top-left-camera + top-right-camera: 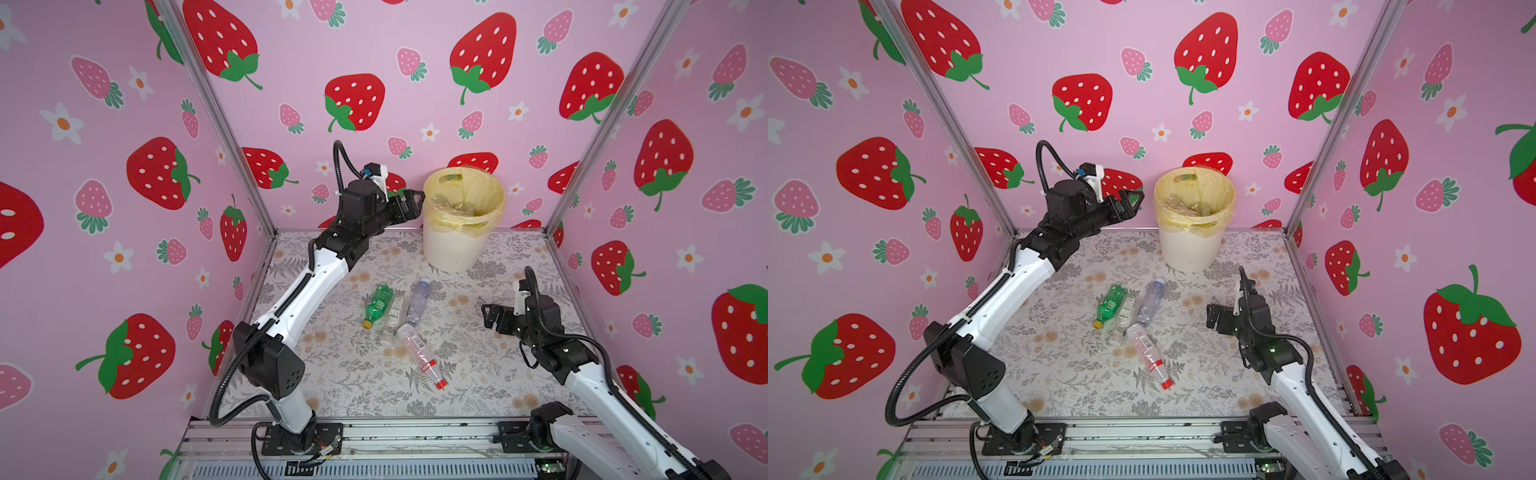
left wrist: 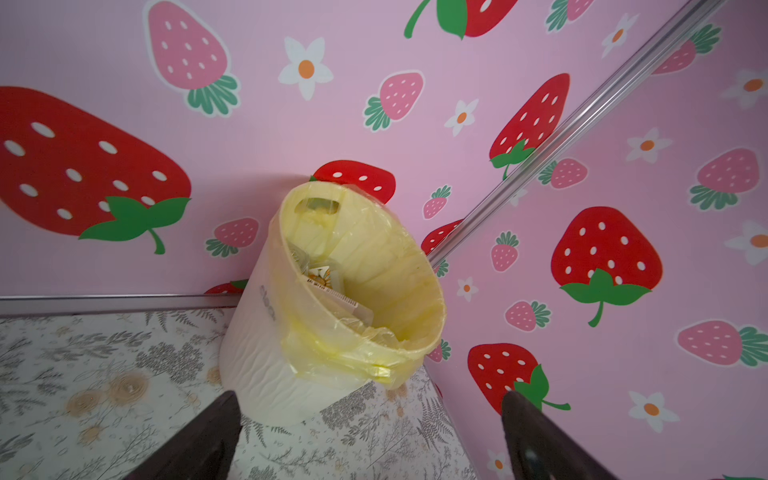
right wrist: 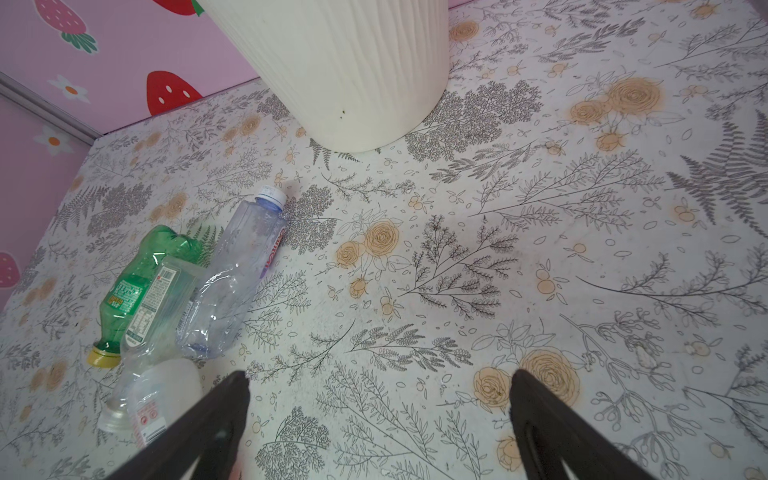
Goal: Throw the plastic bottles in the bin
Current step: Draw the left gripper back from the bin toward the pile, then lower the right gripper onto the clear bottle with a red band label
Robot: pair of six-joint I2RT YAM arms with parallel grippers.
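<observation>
The desk (image 1: 478, 374) has a floral-print top. The round cream-white ribbed plastic bin (image 1: 451, 249) (image 1: 1187, 249) stands upright at the far edge, right of centre, close to the pink strawberry-print back wall (image 1: 365, 41). Its translucent yellow bag liner (image 2: 353, 353) is folded over the rim. Inside, the left wrist view shows crumpled clear plastic & a printed label, too jumbled to count.

Four plastic bottles lie on their sides mid-desk, all apart from the bin. The green bottle w/ yellow cap (image 1: 377, 305) (image 3: 137, 282) is leftmost. A crushed clear bottle w/ white label (image 1: 392, 316) (image 3: 162, 307) lies against it. A bluish clear bottle w/ white cap (image 1: 417, 301) (image 3: 237, 282) touches that one on its other side, cap toward the bin. A clear bottle w/ red cap and red label (image 1: 422, 353) (image 1: 1148, 353) lies nearer the front edge, base next to the others, cap pointing frontward.

The left hand (image 1: 415, 201) (image 1: 1133, 201) is up at rim height, just beside the bin's left side, jaws spread wide w/ nothing btwn them. The right hand (image 1: 488, 316) (image 3: 378, 386) hangs over the desk toward the right edge, aimed at the bottle cluster but well apart from it. Its jaws are wide too, holding nothing.
</observation>
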